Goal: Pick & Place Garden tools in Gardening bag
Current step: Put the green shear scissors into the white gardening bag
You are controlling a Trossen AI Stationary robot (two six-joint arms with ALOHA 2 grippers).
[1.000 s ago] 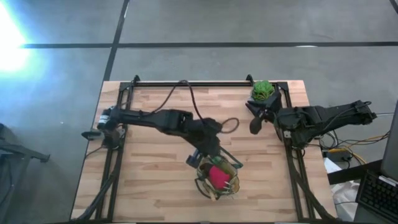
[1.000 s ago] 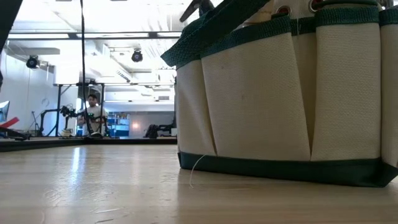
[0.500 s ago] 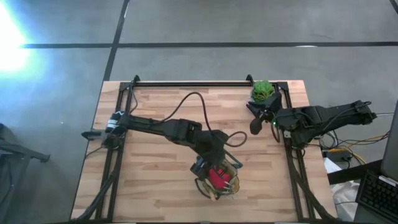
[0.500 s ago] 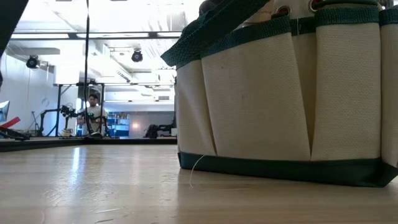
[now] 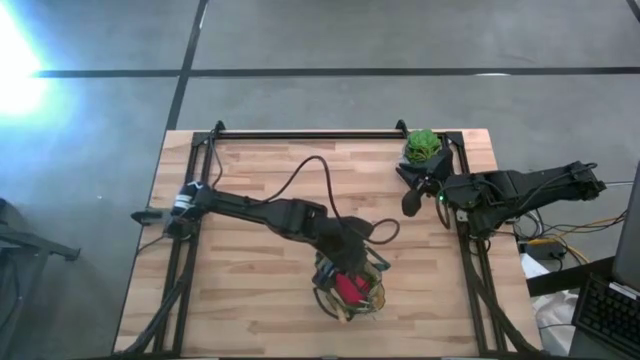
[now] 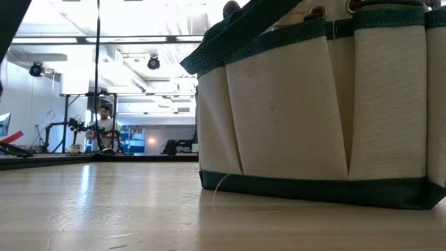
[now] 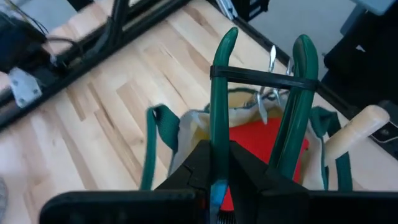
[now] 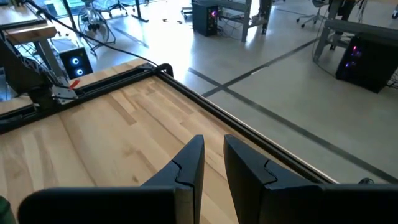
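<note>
Currently left gripper (image 7: 219,163) is clamped on green-handled pruners (image 7: 258,106) above gardening bag (image 7: 186,134); right gripper (image 8: 213,163), narrowly parted, holds nothing.

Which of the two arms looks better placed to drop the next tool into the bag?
The left. Its hand is shut on the green-handled pruners directly above the bag, so it probably only needs to let go. The right hand waits near the potted plant at the table's far right edge, holding nothing.
</note>
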